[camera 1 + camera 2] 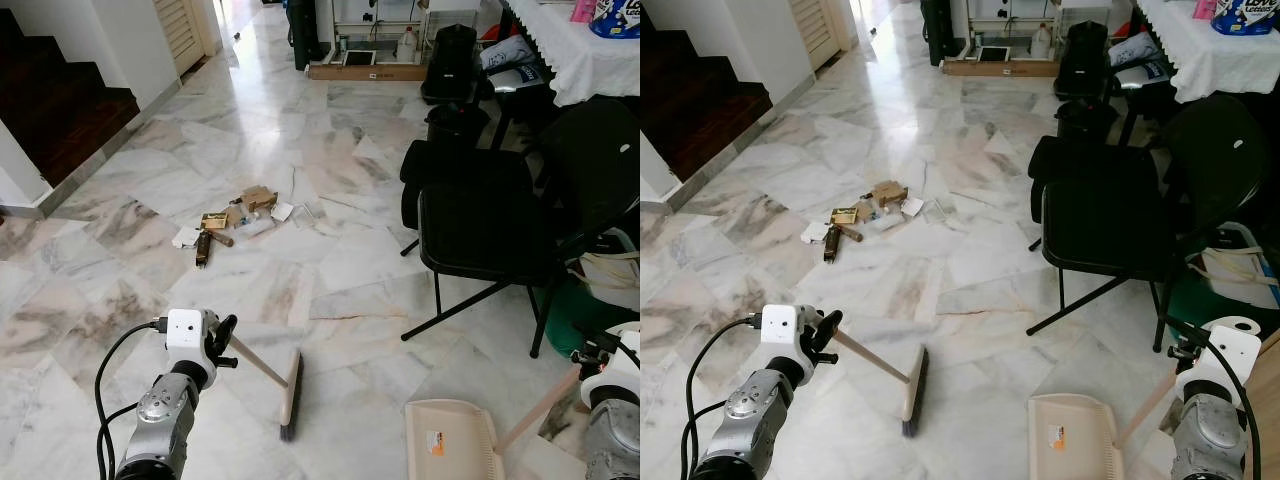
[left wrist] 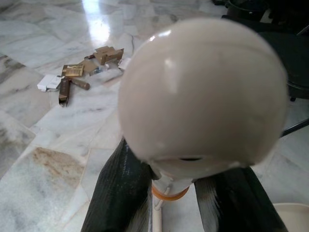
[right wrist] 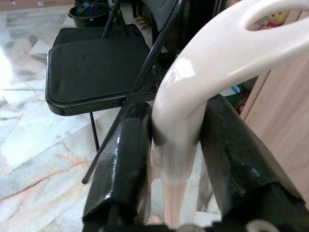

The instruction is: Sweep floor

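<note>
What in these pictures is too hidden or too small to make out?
- Litter pile: too small in the eye views to identify each scrap.
- Broom handle: the left wrist view's rounded cap hides most of it.
- Dustpan: cut off by the bottom edge.
- Table: cut off at the top corner.

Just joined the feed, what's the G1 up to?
Sweeping setup. The left gripper holds a broom with its head on the marble floor; the right gripper is clamped on the dustpan handle. The litter pile lies ahead, not yet reached, left of the black folding chair.
</note>
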{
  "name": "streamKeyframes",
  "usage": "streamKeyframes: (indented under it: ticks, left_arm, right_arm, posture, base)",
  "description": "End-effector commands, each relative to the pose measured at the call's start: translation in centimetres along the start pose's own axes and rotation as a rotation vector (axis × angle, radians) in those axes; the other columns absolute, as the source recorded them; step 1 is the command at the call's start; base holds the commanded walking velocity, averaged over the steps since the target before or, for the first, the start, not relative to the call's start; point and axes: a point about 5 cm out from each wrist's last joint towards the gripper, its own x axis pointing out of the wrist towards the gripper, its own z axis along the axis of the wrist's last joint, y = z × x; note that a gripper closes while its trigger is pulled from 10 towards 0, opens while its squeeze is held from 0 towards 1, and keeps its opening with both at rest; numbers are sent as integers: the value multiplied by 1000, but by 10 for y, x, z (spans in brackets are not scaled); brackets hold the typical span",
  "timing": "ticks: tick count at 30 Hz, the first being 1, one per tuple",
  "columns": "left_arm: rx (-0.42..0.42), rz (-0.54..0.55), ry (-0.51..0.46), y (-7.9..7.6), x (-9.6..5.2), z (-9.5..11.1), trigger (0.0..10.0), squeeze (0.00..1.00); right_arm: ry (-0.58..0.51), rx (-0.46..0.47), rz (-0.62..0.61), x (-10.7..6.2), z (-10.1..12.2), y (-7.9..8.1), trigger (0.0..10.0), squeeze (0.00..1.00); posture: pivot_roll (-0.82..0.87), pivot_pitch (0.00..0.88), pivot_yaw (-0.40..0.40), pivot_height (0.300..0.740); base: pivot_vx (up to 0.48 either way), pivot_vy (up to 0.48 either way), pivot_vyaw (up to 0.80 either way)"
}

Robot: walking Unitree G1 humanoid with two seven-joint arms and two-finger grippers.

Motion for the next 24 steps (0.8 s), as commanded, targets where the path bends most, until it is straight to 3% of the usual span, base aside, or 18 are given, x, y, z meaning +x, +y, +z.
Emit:
streamKeyframes:
  ticks: [1,24]
  left_arm:
    - [21,-2,-26,4,3,9,10000,0]
    - [22,-3,-26,4,3,10,10000,0]
  right_arm:
    - [3,15,-5,0,-1,0,0,0]
    - [-13,0,26,2,2,10,0,0]
  posture:
    - [9,46,106,740]
    - [8,37,105,740]
  base:
    - [0,0,0]
    - [0,0,0]
